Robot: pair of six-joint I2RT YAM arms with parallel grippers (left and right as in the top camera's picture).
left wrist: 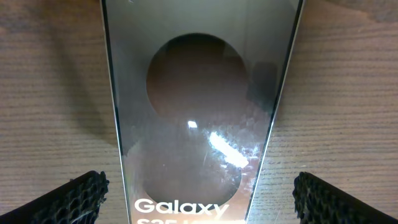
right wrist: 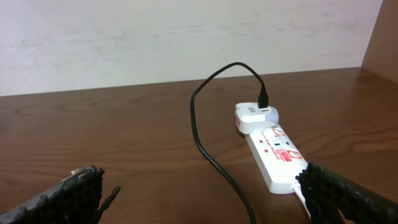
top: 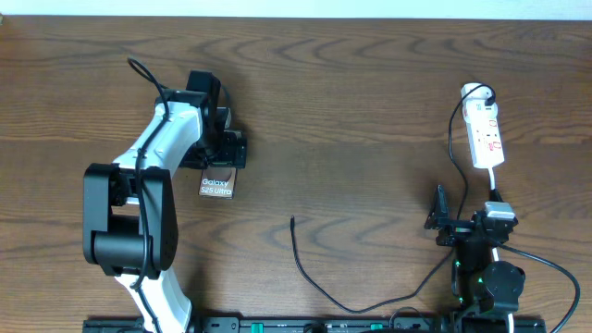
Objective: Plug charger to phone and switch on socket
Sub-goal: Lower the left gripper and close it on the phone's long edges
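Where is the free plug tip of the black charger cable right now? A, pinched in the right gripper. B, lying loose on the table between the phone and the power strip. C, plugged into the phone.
B: the plug tip of the charger cable lies loose on the table, apart from the phone and the power strip.

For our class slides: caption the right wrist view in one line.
Open right gripper faces the white socket, charger cable plugged into its adapter.
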